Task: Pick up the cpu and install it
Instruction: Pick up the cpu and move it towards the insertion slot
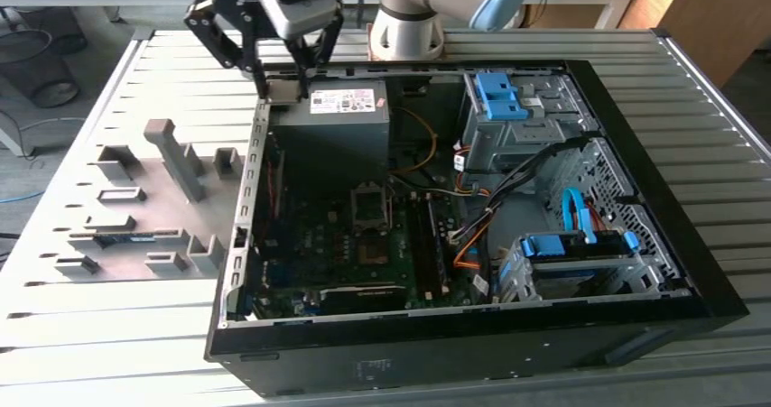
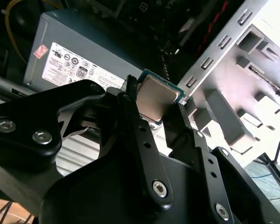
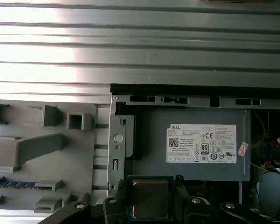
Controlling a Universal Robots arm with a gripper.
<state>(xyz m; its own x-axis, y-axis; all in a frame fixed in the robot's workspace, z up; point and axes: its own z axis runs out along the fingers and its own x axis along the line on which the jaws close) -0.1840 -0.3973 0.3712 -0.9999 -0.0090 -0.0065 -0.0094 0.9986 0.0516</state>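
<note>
Nearest thing in the exterior view is the open PC case (image 1: 482,357), lying on its side on the slatted metal table (image 1: 699,109). Its blue-tabbed drive cage (image 1: 576,255) sits toward the near corner on the exterior view's right. Further in is the motherboard (image 1: 320,263), with the black metal-framed socket (image 1: 370,210) roughly mid-case and nothing sitting in it, as far as I can tell from this angle. Beside the case, toward the table edge on the exterior view's left, is a grey fixture plate (image 1: 133,204) with a memory stick (image 3: 18,184) slotted into it. Past the socket, the grey power supply (image 1: 331,127) fills the case's far corner on the exterior view's left. The gripper (image 1: 284,80) hangs right over that corner, above the power supply's labelled face. Both wrist views show the cpu (image 2: 156,98) pinched by its edges between the two black fingers (image 2: 130,109), silvery top showing, clear of everything below.
</note>
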